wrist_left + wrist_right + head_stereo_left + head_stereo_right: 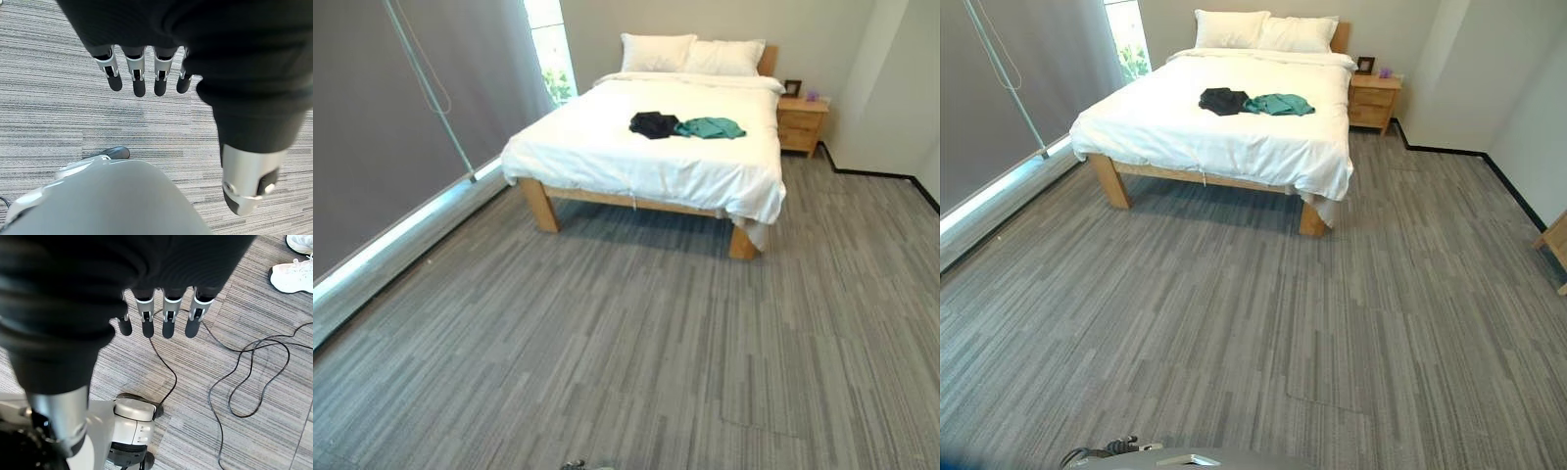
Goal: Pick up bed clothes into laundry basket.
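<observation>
Across the room a black garment and a teal garment lie side by side on the white bed. They appear too in the right eye view, the black garment beside the teal garment. My left hand hangs over the grey carpet with straight fingers and holds nothing. My right hand also hangs down open above the floor, empty.
Two white pillows lie at the bed's head. A wooden nightstand stands to the bed's right. A grey blind covers the window on the left. A person's white shoes stand on the carpet behind me. Wide carpet lies between me and the bed.
</observation>
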Tool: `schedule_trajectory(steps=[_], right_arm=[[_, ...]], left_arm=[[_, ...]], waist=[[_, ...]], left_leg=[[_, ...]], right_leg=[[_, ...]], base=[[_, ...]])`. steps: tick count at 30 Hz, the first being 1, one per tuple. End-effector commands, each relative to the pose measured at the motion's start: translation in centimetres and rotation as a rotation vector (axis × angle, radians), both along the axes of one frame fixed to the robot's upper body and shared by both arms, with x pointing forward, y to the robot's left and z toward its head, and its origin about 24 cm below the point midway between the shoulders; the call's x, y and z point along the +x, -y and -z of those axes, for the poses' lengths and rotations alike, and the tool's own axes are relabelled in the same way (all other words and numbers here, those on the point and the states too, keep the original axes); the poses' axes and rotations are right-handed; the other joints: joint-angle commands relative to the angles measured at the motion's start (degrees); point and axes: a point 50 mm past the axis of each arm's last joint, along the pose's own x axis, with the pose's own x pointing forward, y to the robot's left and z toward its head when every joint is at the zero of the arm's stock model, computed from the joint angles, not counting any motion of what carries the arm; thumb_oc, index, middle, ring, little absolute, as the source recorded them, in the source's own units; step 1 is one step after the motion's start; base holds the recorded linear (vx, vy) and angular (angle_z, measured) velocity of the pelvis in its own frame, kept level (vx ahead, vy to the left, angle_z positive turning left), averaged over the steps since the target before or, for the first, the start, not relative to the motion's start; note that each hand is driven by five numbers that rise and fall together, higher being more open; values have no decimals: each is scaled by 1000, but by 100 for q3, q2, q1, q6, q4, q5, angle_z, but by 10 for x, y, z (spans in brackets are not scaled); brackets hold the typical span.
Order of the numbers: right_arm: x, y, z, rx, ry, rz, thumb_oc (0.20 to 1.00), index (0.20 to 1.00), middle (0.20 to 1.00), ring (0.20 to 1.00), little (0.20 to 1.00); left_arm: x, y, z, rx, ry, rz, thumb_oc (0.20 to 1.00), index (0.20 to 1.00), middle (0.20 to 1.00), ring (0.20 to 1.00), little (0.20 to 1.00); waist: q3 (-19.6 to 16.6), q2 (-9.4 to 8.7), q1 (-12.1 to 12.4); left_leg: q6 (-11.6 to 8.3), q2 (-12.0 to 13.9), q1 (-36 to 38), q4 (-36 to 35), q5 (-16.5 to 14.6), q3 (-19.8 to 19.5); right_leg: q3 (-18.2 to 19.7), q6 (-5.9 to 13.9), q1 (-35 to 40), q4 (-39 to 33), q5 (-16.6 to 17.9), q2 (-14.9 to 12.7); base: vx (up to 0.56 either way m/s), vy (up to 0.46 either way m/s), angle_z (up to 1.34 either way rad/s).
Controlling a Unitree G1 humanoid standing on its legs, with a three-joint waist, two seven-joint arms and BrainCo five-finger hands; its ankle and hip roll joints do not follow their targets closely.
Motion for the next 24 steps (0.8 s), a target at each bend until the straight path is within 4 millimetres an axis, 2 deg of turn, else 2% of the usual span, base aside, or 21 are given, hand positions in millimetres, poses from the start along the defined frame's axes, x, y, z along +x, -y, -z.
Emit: schedule_trajectory(steps=[1,6,9,10,11,14,16,18,20,24], right_arm=[[6,-5,1,6,-19,-48,1000,1000,1000,1000,1000],[8,-4,0,5,-16,-69,1000,1000,1000,1000,1000],[20,4,-1,-9,32,21,1000,1000,1000,1000,1000],[30,12,-3,-17,78,128,1000,1000,1000,1000,1000],[42,15,-5,-22,119,145,1000,1000,1000,1000,1000],[98,20,-17,3,358,202,1000,1000,1000,1000,1000],[130,27,-32,4,517,227,1000,1000,1000,1000,1000],[164,32,-57,39,724,296,1000,1000,1000,1000,1000],[182,27,-80,95,881,345,1000,1000,1000,1000,1000],[198,19,-114,145,1078,351,1000,1000,1000,1000,1000]], left_arm=[[12,36,3,-98,11,0,1000,1000,1000,1000,1000],[6,36,4,-107,-16,-27,1000,1000,1000,1000,1000],[-2,32,5,-140,-70,-94,1000,1000,1000,1000,1000],[-2,24,4,-131,-89,-194,1000,1000,1000,1000,1000],[14,21,1,-119,-41,-199,1000,1000,1000,1000,1000],[68,14,-15,-78,139,-159,1000,1000,1000,1000,1000],[97,11,-27,-54,242,-133,1000,1000,1000,1000,1000],[135,10,-49,-76,408,-161,1000,1000,1000,1000,1000],[163,15,-74,-125,574,-161,1000,1000,1000,1000,1000],[181,30,-113,-254,799,-186,1000,1000,1000,1000,1000]], waist=[[51,-162,-152],[-7,-164,-185],[-81,-147,-203],[-174,-128,-242],[-219,-114,-258],[-271,-100,-291],[-270,-99,-305],[-262,-91,-309],[-242,-98,-289],[-180,-101,-221]], left_leg=[[-87,-121,52,-609,407,-725],[-87,-116,73,-609,375,-703],[-88,-109,102,-609,349,-681],[-92,-99,131,-609,325,-634],[-94,-97,137,-609,318,-617],[-101,-86,134,-609,326,-587],[-101,-86,113,-609,344,-583],[-98,-93,68,-609,377,-609],[-98,-113,-14,-609,460,-642],[-92,-140,-64,-609,507,-704]], right_leg=[[8,255,392,-1099,809,-205],[34,255,393,-1099,800,-206],[57,263,403,-1099,789,-206],[103,266,415,-1099,782,-199],[122,263,411,-1099,786,-198],[154,270,398,-1099,808,-192],[151,279,371,-1099,828,-188],[123,288,333,-1099,842,-186],[81,300,267,-1099,900,-205],[22,315,250,-1099,913,-219]], base=[[0,0,0],[6,0,0],[49,11,-1],[64,19,-5],[72,23,-8],[10,10,-7],[-21,7,-7],[-47,12,-6],[-64,7,-1],[-24,9,8]])
